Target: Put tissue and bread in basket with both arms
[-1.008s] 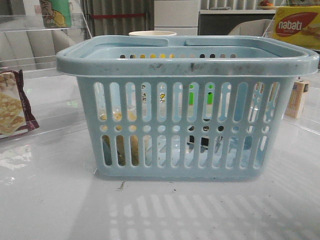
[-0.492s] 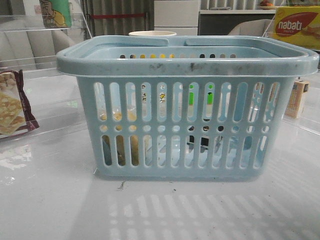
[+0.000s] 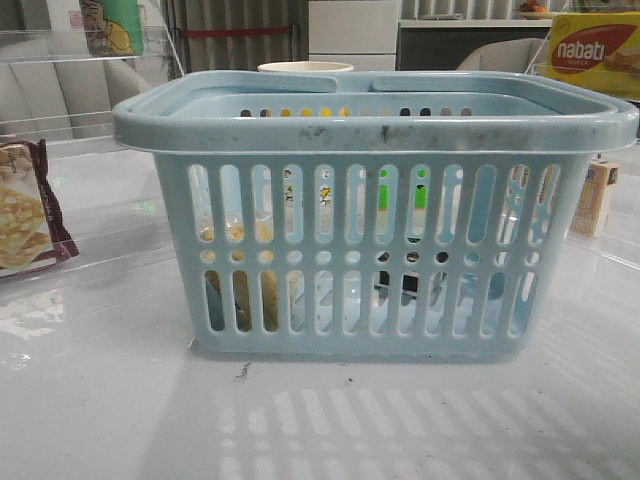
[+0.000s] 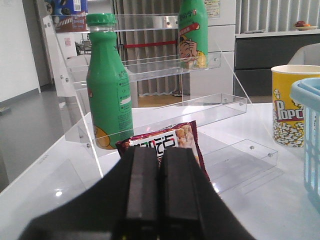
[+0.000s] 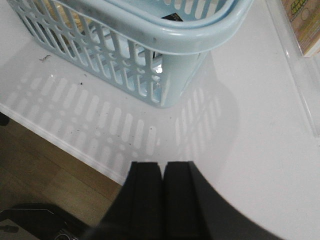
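Basket sits mid-table; bread at its 8 o'clock, something dark, perhaps tissue, centre. Left pincer and right pincer closed, empty.

One basket, two green bottles (one shelved higher), one popcorn cup, one cracker packet.

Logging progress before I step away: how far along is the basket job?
It looks finished. Golden-brown bread and a dark pack, likely the tissue, show through the slots of the basket. Nothing is in hand: the left gripper and right gripper are shut, empty and away from it.
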`<control>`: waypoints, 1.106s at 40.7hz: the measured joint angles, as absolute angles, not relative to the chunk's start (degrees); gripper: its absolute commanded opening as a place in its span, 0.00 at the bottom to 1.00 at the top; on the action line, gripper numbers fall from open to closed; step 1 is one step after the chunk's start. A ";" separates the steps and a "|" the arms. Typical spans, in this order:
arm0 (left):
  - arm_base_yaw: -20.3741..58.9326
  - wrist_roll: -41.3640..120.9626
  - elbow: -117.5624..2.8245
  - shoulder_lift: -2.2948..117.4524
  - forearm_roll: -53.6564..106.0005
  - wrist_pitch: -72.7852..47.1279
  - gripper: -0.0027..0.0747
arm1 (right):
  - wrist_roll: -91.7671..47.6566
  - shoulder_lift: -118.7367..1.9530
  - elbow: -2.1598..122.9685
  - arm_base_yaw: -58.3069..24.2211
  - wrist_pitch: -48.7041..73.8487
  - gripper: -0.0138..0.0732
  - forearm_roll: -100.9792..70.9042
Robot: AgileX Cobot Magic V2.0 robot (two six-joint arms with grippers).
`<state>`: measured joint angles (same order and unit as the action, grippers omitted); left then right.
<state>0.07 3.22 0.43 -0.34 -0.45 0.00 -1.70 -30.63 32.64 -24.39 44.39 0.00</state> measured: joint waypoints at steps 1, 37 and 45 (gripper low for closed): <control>0.07 3.22 0.43 -0.34 -0.45 0.00 0.15 | -1.70 -30.17 32.35 -24.39 44.12 0.24 0.00; 0.07 3.22 0.43 -0.34 -0.45 0.00 0.15 | -1.60 0.59 -0.98 1.89 8.40 0.24 -1.48; 0.07 3.22 0.43 -0.34 -0.45 0.00 0.15 | -1.60 0.59 -1.64 3.44 2.41 0.24 -3.10</control>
